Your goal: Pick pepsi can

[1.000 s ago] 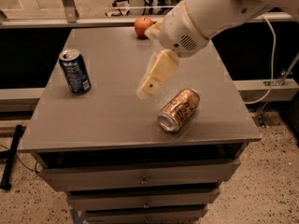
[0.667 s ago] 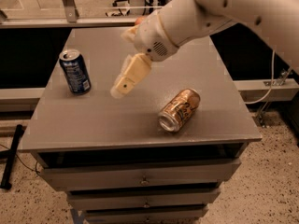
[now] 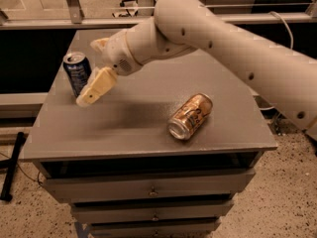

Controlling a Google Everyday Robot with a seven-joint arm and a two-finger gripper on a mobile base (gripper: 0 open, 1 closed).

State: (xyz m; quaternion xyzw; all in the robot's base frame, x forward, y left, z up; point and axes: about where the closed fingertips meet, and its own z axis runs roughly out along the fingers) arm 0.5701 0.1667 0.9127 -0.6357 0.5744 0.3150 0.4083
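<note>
Camera view of a grey table top set over a stack of drawers. The pepsi can, dark blue with a silver top rim, stands upright near the left edge of the top, at about 10 o'clock from its centre. A gold-tan can lies on its side at about 4 o'clock from the centre, open end facing the front edge, well apart from the blue can.

The robot arm, cream-coloured, enters from 3 o'clock and reaches across the far half of the table toward the left. The gripper hangs just beside the pepsi can, at the can's 3 o'clock. Its fingers are spread apart and grasp nothing: the nearer finger slants down toward 7 o'clock and overlaps the can's lower right edge in this view, while the farther one shows only as a short tan tip at the can's 1 o'clock. Whether either finger touches the can cannot be told. A soft shadow of the arm falls on the table between the two cans
</note>
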